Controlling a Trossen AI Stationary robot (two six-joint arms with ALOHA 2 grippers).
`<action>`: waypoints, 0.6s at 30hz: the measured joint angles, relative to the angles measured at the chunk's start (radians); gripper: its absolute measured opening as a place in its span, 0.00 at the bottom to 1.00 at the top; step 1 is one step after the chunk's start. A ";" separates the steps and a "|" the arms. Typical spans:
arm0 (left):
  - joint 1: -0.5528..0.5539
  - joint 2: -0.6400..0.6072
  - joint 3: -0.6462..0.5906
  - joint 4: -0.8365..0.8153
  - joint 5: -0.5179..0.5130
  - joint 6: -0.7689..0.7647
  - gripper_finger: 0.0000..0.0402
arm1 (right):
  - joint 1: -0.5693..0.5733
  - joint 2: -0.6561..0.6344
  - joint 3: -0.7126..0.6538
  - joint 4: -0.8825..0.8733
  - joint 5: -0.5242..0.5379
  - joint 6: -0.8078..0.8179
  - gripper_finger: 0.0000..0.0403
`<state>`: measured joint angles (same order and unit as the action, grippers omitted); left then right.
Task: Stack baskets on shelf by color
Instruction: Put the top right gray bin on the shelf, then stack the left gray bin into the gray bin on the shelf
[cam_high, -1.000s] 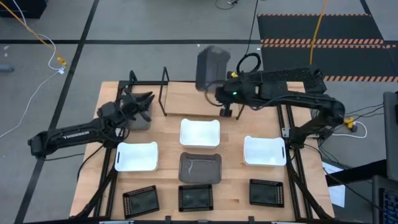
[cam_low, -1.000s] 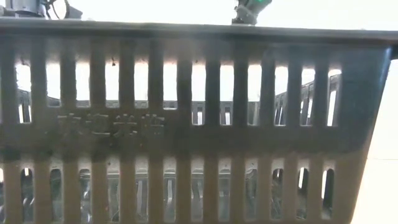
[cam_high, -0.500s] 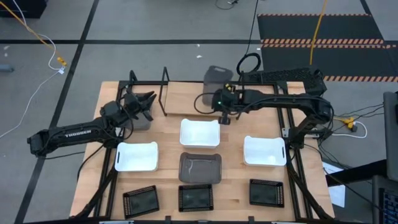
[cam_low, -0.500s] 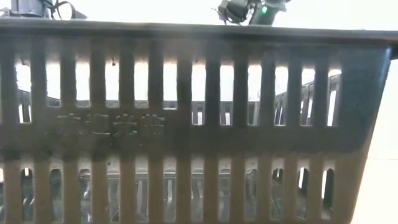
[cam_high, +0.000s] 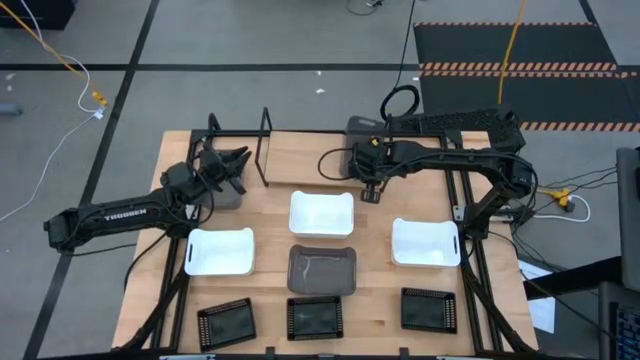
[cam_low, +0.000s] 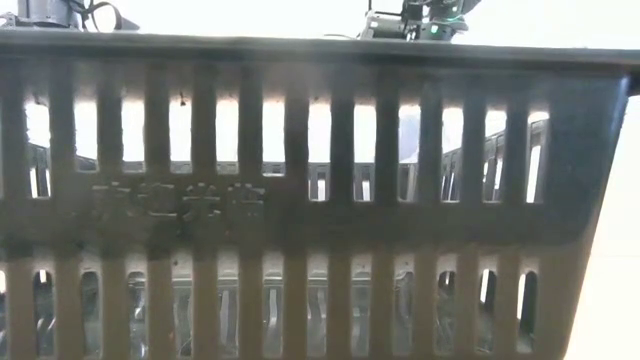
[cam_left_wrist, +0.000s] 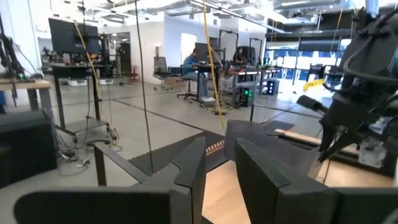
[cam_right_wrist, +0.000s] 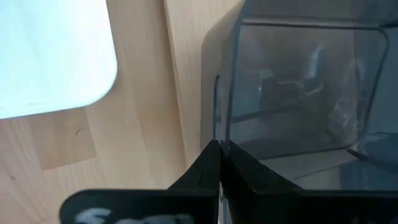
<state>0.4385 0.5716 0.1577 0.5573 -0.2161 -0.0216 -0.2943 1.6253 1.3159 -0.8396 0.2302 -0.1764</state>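
Note:
My right gripper (cam_high: 368, 172) is shut on a dark grey basket (cam_high: 362, 130) at the table's far edge, right of the shelf's black rods (cam_high: 265, 150). My left gripper (cam_high: 234, 164) is open above a second dark grey basket (cam_high: 222, 192) near the shelf's left end and touches nothing. A third grey basket (cam_high: 322, 268) lies flat in the middle. Three white baskets (cam_high: 321, 213), (cam_high: 220, 251), (cam_high: 425, 243) lie around it. Three black gridded trays (cam_high: 227, 322), (cam_high: 315, 317), (cam_high: 428, 309) lie along the near edge. My right gripper pinches the grey basket's thin side wall (cam_right_wrist: 219, 118) between its two fingers (cam_right_wrist: 205, 165), at the basket's near side. The fingers come from above, pointing down. The basket sits low over the wood; whether it rests there, I cannot tell.
In the low view the slotted wall of a black gridded tray fills the picture and hides most of the table. The nearest white basket (cam_right_wrist: 56, 56) lies close beside my right gripper. Bare wood (cam_high: 300, 160) shows between the shelf rods and my right gripper.
My right gripper has stayed shut and carried the grey basket down and toward the table's right. The basket was lifted high and tilted a second ago; now it sits low at the far edge.

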 joint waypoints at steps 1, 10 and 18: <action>0.000 0.000 0.000 0.001 0.000 -0.024 0.22 | 0.000 0.000 0.000 -0.004 0.000 0.000 0.01; -0.003 0.000 0.098 -0.209 -0.001 -0.049 0.22 | 0.000 0.000 0.000 0.027 0.002 -0.001 0.11; -0.036 0.074 0.263 -0.681 -0.031 -0.135 0.22 | 0.006 -0.077 0.000 0.135 0.006 0.028 0.25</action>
<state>0.4025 0.6452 0.4211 -0.1234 -0.2467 -0.1561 -0.2883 1.5484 1.3159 -0.7045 0.2361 -0.1479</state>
